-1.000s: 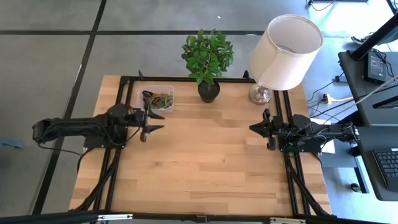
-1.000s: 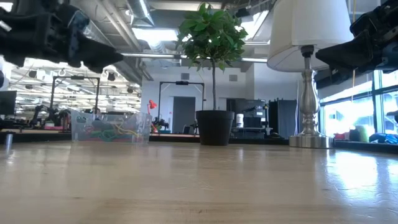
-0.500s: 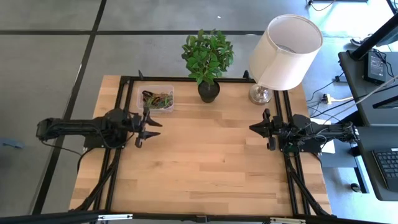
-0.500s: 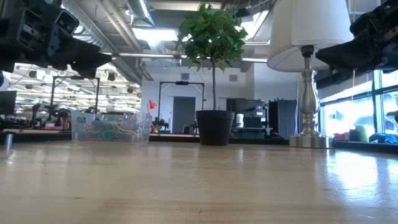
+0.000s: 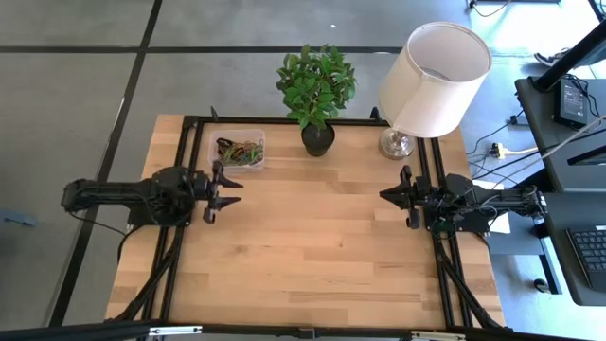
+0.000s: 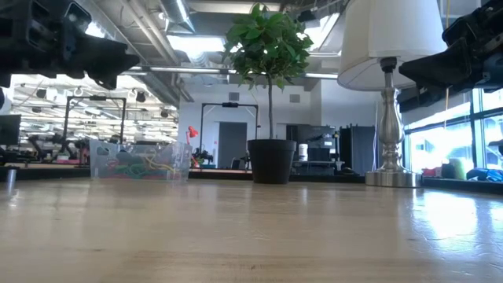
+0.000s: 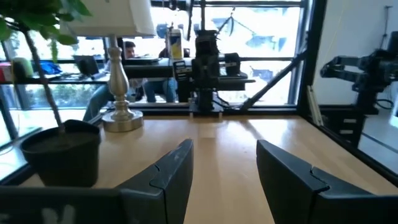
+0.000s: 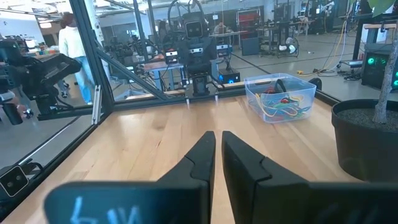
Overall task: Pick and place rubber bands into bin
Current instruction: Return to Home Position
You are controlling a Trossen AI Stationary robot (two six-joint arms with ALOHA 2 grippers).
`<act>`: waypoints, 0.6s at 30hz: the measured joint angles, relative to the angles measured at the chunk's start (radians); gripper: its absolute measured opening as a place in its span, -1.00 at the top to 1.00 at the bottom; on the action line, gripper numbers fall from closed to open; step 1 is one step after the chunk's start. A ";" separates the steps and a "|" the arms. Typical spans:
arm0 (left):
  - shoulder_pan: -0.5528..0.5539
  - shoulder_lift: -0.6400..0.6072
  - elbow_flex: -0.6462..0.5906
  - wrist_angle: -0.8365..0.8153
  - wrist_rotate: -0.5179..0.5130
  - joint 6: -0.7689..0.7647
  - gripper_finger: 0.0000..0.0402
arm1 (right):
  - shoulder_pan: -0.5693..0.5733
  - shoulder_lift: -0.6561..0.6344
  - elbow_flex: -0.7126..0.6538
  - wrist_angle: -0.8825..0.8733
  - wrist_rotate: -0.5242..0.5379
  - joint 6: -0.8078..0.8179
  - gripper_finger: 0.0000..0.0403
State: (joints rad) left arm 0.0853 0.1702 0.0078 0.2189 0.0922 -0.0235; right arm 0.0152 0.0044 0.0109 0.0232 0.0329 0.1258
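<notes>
While both arms hang above the worktop without touching it, the wide middle and the whole 6 o'clock half of the wooden surface lie bare in the high view.

At 9 o'clock, the left gripper hovers just inside the left edge. Its fingers are spread well apart with nothing between them, as the left wrist view shows. In the low view it sits high above the surface.

At 3 o'clock, the right gripper reaches in from the right edge. Its fingers are slightly apart and hold nothing. The two grippers face each other across open planks, well apart.

The bin stands at about 10 o'clock, near the far edge and just beyond the left gripper. The rubber bands lie inside it as a tangle of red, green, yellow and dark loops, seen through its clear wall from the right wrist. No band shows on the planks outside it.

At 12 o'clock, the black plant pot stands by the far edge, near the bin but apart from it. The lamp has its base at about 1 o'clock, close to the far right corner, and its shade overhangs that corner.

Black frame rails run along the far edge and down both sides.
</notes>
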 joint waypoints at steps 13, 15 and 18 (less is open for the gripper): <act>0.000 -0.111 0.000 -0.014 0.021 0.010 0.16 | 0.000 0.000 0.000 0.000 0.000 0.001 0.83; 0.000 -0.128 0.000 -0.014 0.021 0.010 0.16 | 0.000 0.000 0.000 0.000 0.000 0.000 0.83; 0.000 -0.155 0.000 -0.014 -0.006 0.009 0.16 | 0.000 0.000 0.000 0.000 0.000 0.001 0.83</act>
State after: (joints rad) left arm 0.0856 0.0148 0.0078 0.2047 0.0865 -0.0143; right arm 0.0151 0.0042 0.0109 0.0233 0.0330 0.1270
